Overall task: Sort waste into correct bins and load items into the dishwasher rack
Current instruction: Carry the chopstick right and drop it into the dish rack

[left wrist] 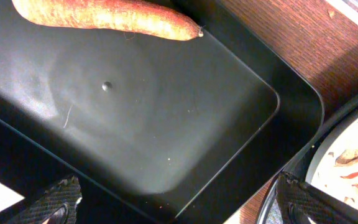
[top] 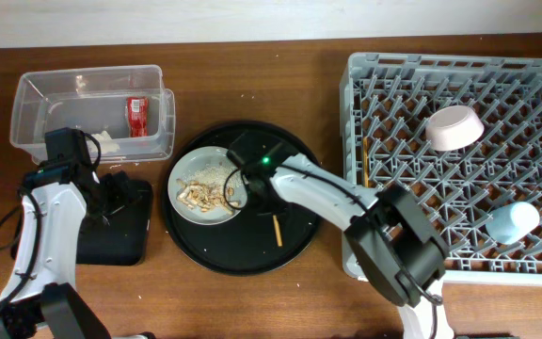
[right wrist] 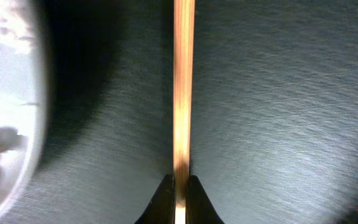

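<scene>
The clear tub [top: 40,94] at the back left holds the red wrapper [top: 137,115] and white tissue [top: 108,142]. My left gripper [top: 111,195] is open over the shallow black tray [top: 120,243]. In the left wrist view the jaws [left wrist: 185,205] are empty above the tray [left wrist: 166,112], where the orange carrot [left wrist: 110,15] lies. The grey-white plate [top: 179,184] holds beige food scraps [top: 205,193]. My right gripper [top: 257,185] is shut on a wooden chopstick [right wrist: 183,81] beside the plate [right wrist: 11,81]. The chopstick's end shows in the overhead view [top: 277,229]. The rack [top: 459,66] holds the white bowl [top: 454,127] and the light-blue cup [top: 514,222].
The plate sits on a large round black tray [top: 299,250] in the middle, whose surface fills the right wrist view [right wrist: 278,112]. The plate's edge shows at the right of the left wrist view [left wrist: 353,162]. The round tray lies between tub and rack.
</scene>
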### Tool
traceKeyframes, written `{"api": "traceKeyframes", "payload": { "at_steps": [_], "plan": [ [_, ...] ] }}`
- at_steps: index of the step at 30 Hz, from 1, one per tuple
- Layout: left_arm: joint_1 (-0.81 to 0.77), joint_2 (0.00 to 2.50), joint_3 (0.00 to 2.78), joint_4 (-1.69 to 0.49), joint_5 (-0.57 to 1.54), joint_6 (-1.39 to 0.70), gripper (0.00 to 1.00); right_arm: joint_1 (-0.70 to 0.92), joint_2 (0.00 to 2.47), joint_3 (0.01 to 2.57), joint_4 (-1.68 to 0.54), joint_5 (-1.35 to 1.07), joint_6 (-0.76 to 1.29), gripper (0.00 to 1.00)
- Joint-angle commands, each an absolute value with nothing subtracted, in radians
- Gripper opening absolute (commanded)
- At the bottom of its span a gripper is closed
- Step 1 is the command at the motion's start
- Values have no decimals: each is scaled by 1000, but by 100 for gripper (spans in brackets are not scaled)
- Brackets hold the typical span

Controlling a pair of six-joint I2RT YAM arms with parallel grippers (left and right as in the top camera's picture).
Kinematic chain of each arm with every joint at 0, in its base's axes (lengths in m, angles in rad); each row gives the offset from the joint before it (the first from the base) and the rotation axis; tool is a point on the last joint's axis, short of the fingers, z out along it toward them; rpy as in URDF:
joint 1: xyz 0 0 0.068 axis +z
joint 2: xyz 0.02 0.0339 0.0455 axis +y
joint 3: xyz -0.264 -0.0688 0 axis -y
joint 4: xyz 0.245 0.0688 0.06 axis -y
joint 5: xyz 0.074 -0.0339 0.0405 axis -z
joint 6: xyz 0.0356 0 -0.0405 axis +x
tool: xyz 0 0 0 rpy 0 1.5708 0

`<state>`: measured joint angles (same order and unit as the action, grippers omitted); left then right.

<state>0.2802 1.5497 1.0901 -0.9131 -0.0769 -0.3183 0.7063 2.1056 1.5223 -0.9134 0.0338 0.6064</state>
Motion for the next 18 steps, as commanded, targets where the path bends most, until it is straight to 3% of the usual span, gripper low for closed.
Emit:
{"api": "traceKeyframes", "payload": {
  "at_steps": [1, 8, 12, 18],
  "plan": [
    [284, 1532, 1091, -914, -63, -329, 99, 614, 1939, 1551, -947, 39, 519, 4],
    [284, 1532, 1091, -914, -62, -329, 99, 376, 1693, 1551, -1083, 38, 361, 4],
    [284, 1532, 1091, -914, -62, -329, 99, 269, 1708, 1523, -1172, 35, 302, 4],
    [284, 1532, 1091, -913, -44, -329, 99, 218, 1731, 1398, -1091, 45, 303, 4]
  ]
}}
